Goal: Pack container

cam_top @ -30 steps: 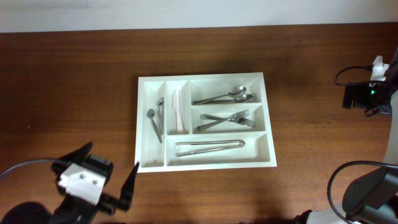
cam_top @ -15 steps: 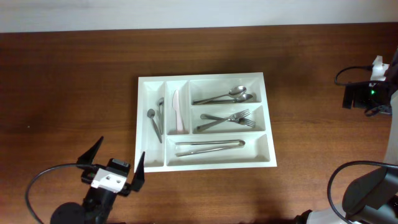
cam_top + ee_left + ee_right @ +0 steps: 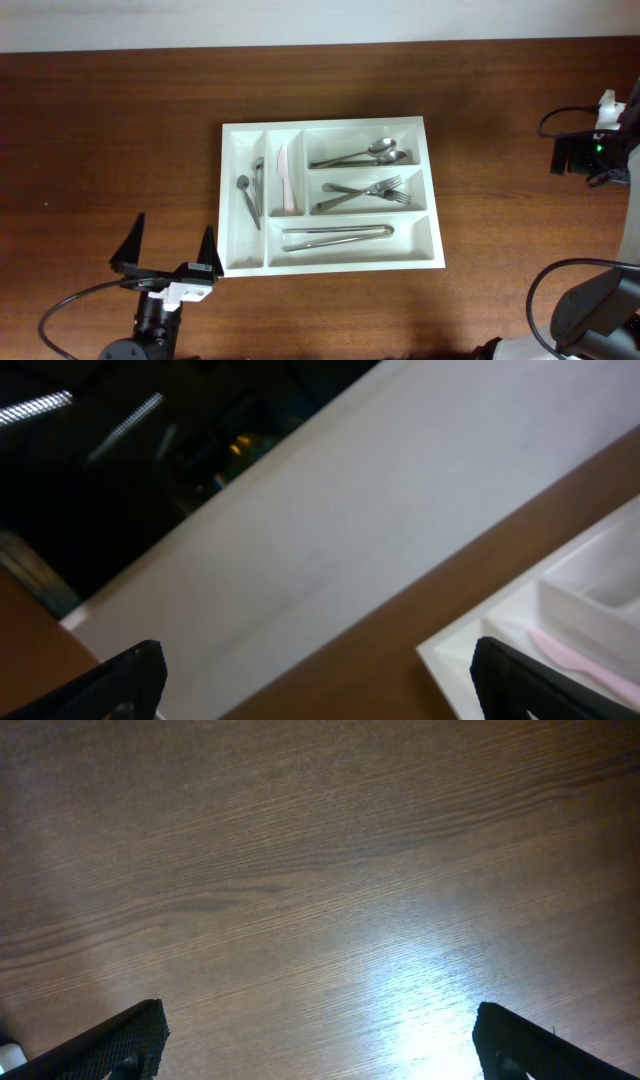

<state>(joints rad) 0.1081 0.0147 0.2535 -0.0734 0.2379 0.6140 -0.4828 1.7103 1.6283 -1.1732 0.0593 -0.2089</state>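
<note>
Left tool (image 3: 168, 252) spread wide, grasping nothing, poised above the dark brown wooden tabletop (image 3: 120, 130); one finger just beside the near left corner of the large white rectangular plastic cutlery tray (image 3: 245, 245); right tool (image 3: 320, 1045) likewise released and empty, over bare wood grain; tray lies flat mid-tabletop; its two narrow compartments hold two small metal spoons (image 3: 248, 190) and a pale plastic knife (image 3: 286, 180); its three wide compartments hold larger metal spoons (image 3: 360, 155), metal forks (image 3: 365, 190) and long metal tongs (image 3: 337, 236).
</note>
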